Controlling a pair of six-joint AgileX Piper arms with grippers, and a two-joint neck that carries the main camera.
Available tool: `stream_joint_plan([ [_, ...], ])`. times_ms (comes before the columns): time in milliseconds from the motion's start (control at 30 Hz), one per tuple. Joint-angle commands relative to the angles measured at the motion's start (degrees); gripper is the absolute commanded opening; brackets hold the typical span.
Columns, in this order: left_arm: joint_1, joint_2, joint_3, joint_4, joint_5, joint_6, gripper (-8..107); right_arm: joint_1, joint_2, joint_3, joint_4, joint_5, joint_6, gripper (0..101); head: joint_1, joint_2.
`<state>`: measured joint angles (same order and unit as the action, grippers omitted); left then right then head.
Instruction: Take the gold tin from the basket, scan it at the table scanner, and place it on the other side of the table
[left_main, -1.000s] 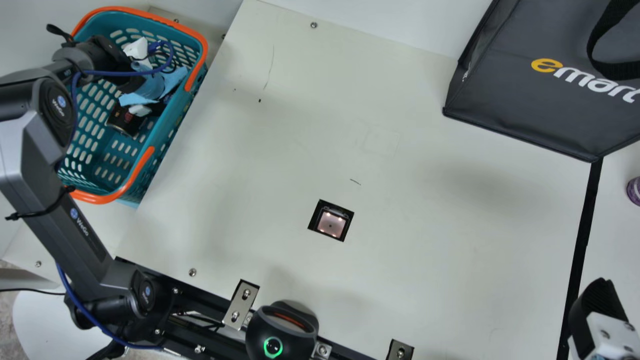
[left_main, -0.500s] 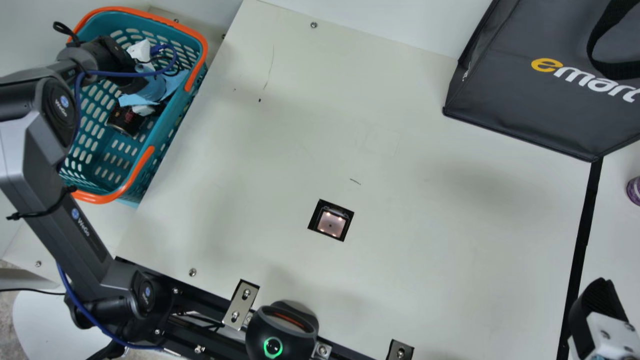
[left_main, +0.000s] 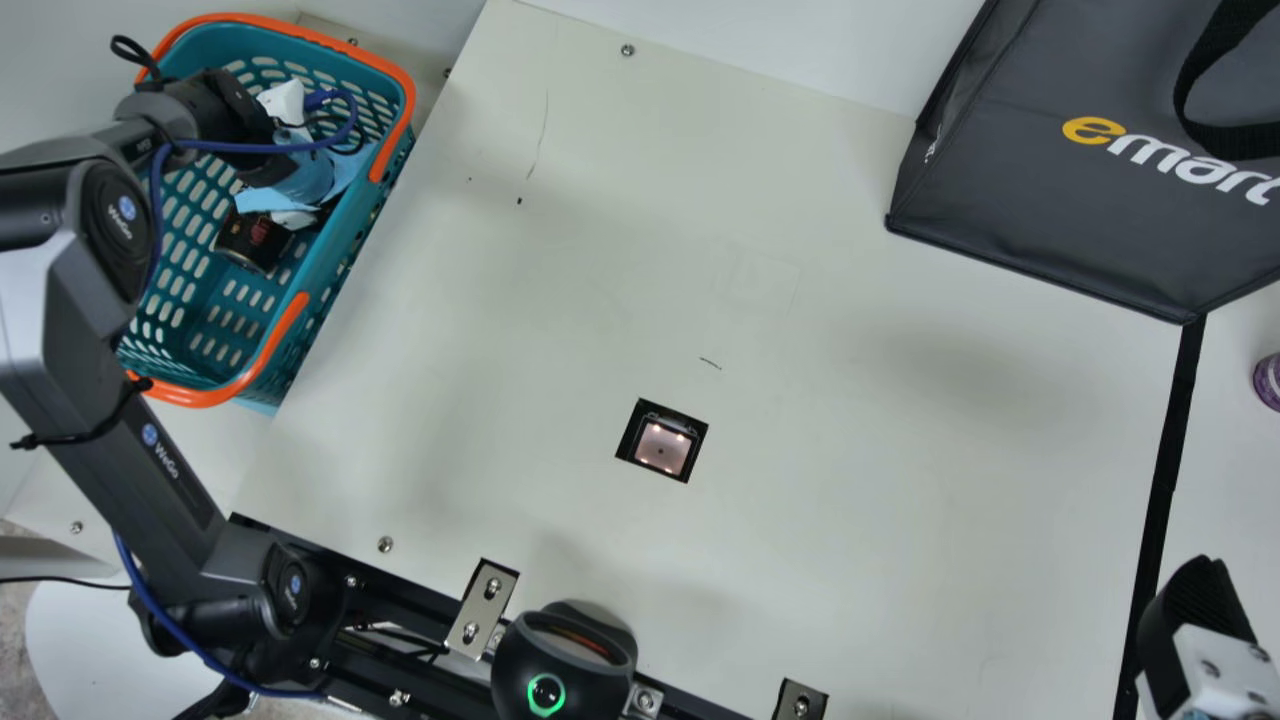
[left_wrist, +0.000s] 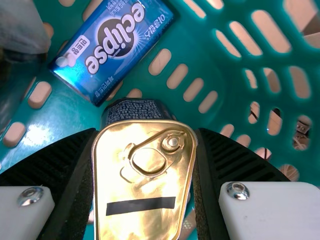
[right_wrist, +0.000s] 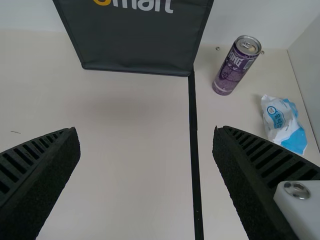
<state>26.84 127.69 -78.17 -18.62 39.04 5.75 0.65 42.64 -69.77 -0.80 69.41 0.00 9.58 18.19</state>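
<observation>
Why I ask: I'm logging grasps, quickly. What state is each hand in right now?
Left hand: closed on the gold tin, a finger against each side.
Right hand: open, nothing between its fingers.

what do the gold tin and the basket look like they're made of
The tin looks like thin shiny metal: it throws bright reflections and has a ring pull on its lid. The basket is probably moulded plastic, smooth and slightly glossy, with rows of slots through its teal wall.

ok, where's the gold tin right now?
Left wrist view: the gold tin is between the left hand's fingers, beside the blue packet, in the teal basket at the main view's left.
</observation>
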Motion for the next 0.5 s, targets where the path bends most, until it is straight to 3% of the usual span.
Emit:
stream_joint_plan([
  [0,0.1,-1.5,0.4,0.5,0.1,-0.3,-8,0.0,0.0,0.0,0.0,0.0,0.0,95,-1.7,0.2],
  [467,2.7,-13.0,3.4,5.2,0.9,-3.1,-8,0.0,0.0,0.0,0.0,0.0,0.0,95,-1.7,0.2],
])
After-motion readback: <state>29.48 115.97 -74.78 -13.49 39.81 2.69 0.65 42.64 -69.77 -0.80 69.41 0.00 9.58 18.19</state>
